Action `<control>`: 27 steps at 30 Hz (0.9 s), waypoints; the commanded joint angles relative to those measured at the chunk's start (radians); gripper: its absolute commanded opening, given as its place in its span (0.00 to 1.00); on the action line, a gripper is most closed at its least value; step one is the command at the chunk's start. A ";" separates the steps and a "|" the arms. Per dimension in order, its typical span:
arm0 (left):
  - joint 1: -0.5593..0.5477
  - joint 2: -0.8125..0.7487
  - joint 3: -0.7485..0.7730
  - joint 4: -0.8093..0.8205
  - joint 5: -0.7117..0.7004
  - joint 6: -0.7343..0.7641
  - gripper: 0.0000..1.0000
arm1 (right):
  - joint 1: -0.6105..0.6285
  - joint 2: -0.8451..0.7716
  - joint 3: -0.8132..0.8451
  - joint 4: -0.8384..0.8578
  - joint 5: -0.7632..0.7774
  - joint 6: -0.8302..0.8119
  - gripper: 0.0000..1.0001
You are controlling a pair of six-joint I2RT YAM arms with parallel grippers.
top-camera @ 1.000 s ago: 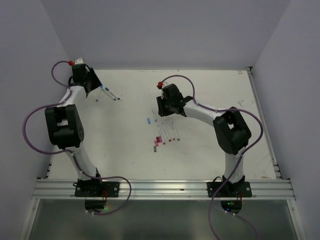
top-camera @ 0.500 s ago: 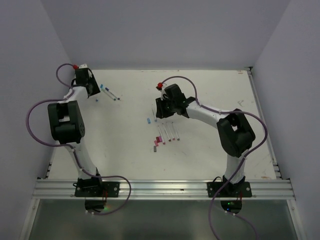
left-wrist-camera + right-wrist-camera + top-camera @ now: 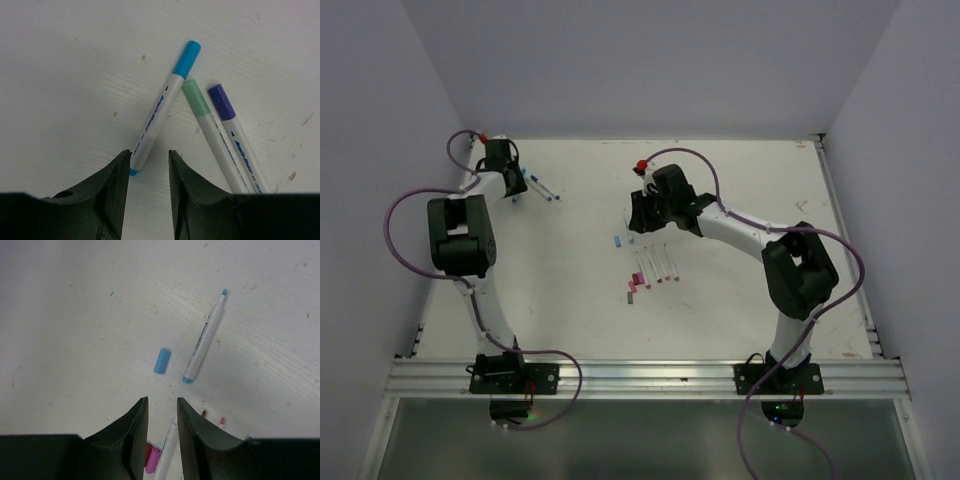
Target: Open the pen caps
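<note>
In the left wrist view three capped pens lie on the table: one with a cyan cap (image 3: pixel 187 59), one with a green cap (image 3: pixel 196 98), one with a purple cap (image 3: pixel 221 101). My left gripper (image 3: pixel 150 154) is open and empty, low over the table, with the cyan pen's tail end between its fingertips. My right gripper (image 3: pixel 162 400) is open and empty. Just beyond it lie a loose blue cap (image 3: pixel 162 360) and an uncapped white pen (image 3: pixel 202 340). A pink cap (image 3: pixel 153 460) and a maroon cap (image 3: pixel 147 452) lie under the jaws. From above, the left gripper (image 3: pixel 512 185) is at the far left and the right gripper (image 3: pixel 638 222) is mid-table.
Several uncapped pens (image 3: pixel 658 265) lie side by side near the table's middle, with pink caps (image 3: pixel 636 283) beside them. The table's left edge (image 3: pixel 432 290) and the wall are close to the left arm.
The left gripper has come down by the capped pens. The right gripper has edged slightly back.
</note>
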 commanded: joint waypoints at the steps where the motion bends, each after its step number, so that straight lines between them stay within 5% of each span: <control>1: -0.018 0.022 0.066 -0.032 -0.069 0.044 0.39 | -0.003 -0.066 -0.002 0.028 -0.003 0.009 0.33; 27: -0.005 0.116 0.205 -0.155 -0.140 0.070 0.34 | -0.003 -0.136 -0.032 0.040 -0.006 0.009 0.33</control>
